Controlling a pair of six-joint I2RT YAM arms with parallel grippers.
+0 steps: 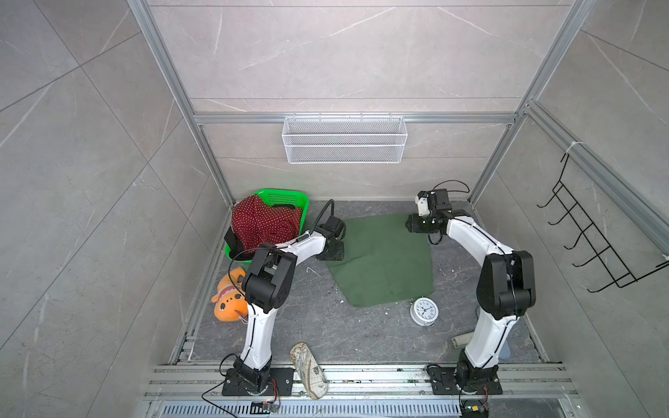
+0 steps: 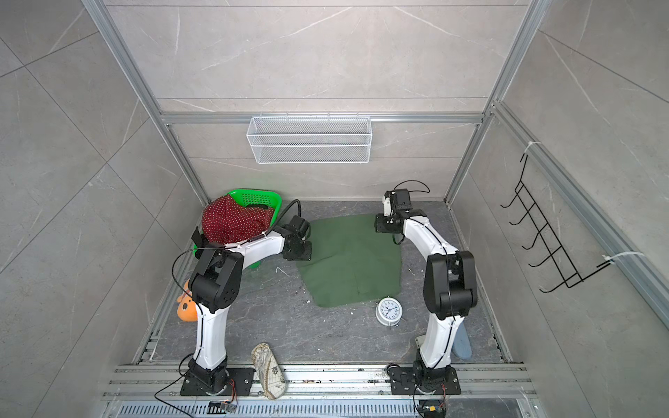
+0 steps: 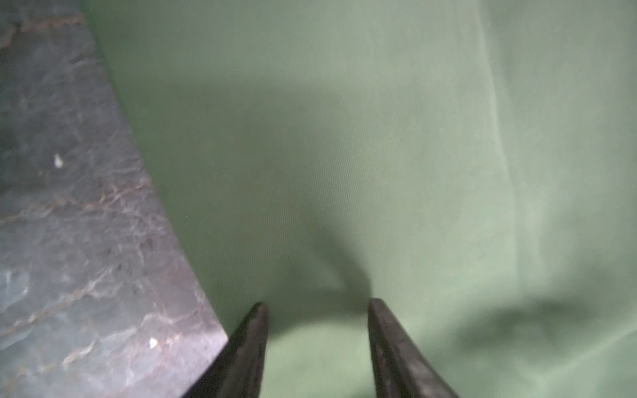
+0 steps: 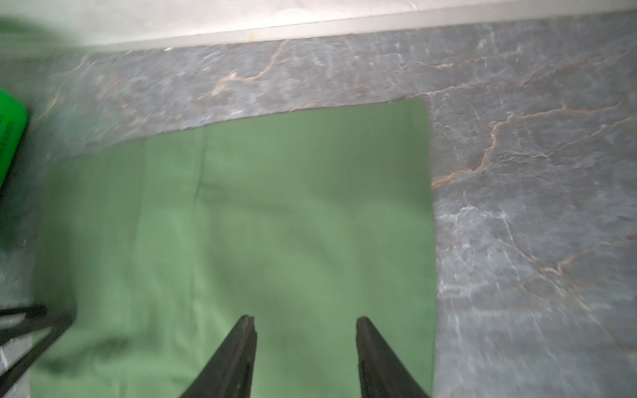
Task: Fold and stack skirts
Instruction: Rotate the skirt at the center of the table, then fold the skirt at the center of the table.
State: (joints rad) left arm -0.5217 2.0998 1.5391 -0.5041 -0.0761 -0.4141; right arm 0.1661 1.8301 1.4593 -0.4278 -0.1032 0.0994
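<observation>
The dark green skirt [image 1: 383, 260] [image 2: 351, 260] lies spread flat on the dark marble table. The red polka-dot skirt [image 1: 264, 224] [image 2: 231, 220] is heaped in the bright green basket [image 1: 286, 198], and a strip of black cloth [image 1: 231, 239] shows under it at the basket's near edge. My left gripper [image 1: 333, 255] [image 3: 317, 303] hangs open just above the green skirt's left edge. Over the skirt's far right corner, my right gripper [image 1: 411, 226] [image 4: 305, 318] is open too. Neither holds anything.
An orange plush toy [image 1: 228, 300] lies by the left arm. A white alarm clock [image 1: 424, 310] stands at the green skirt's near right corner. A patterned slipper [image 1: 308, 369] rests on the front rail. A wire basket [image 1: 344, 139] hangs on the back wall, a black hook rack [image 1: 597, 246] on the right wall.
</observation>
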